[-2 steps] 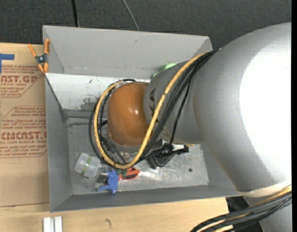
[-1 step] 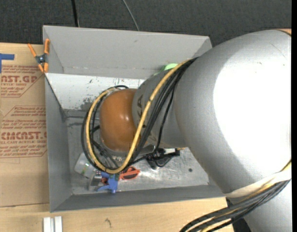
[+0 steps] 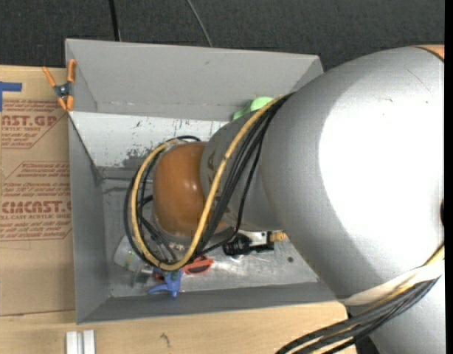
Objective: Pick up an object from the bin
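Note:
A small blue plastic piece (image 3: 167, 283) lies at the near edge of the bin floor. Just right of it is a thin red-orange thing (image 3: 201, 265). A black tool-like thing with a white and yellow end (image 3: 250, 243) lies further right, against the arm's underside. A clear, shiny thing (image 3: 128, 259) sits at the near left of the floor; its shape is hard to tell. At the far wall a light green thing (image 3: 259, 105) peeks out from behind the arm.
The arm reaches in from the right and covers most of the bin floor. Its orange dome and looped black and yellow cables hang over the middle. Grey floor shows along the left wall and the near edge.

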Controlling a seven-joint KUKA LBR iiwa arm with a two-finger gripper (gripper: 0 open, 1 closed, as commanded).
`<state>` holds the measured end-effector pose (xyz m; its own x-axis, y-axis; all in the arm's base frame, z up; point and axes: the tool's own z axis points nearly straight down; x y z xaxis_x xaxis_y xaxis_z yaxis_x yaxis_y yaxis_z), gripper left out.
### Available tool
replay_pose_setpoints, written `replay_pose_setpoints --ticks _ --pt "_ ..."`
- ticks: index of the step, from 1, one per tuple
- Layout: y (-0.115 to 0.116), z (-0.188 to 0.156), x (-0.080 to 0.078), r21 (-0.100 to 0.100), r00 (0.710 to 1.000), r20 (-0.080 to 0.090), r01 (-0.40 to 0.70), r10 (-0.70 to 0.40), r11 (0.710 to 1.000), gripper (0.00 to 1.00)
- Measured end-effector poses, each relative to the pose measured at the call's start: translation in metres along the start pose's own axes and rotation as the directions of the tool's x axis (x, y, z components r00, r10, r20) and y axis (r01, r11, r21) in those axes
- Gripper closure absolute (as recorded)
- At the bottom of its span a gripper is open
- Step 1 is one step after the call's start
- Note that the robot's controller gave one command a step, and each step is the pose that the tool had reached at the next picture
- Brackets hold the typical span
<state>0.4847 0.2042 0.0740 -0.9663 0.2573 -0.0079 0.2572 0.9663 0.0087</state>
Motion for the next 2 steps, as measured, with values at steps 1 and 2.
replay_pose_setpoints --ticks 1,2 --pt "0.0000 0.0000 0.0000 0.000 1.000 0.000 0.000 0.000 1.000 1.00" --pt "0.0000 -0.0013 0.0005 0.002 1.000 -0.003 0.000 0.000 1.000 1.00"
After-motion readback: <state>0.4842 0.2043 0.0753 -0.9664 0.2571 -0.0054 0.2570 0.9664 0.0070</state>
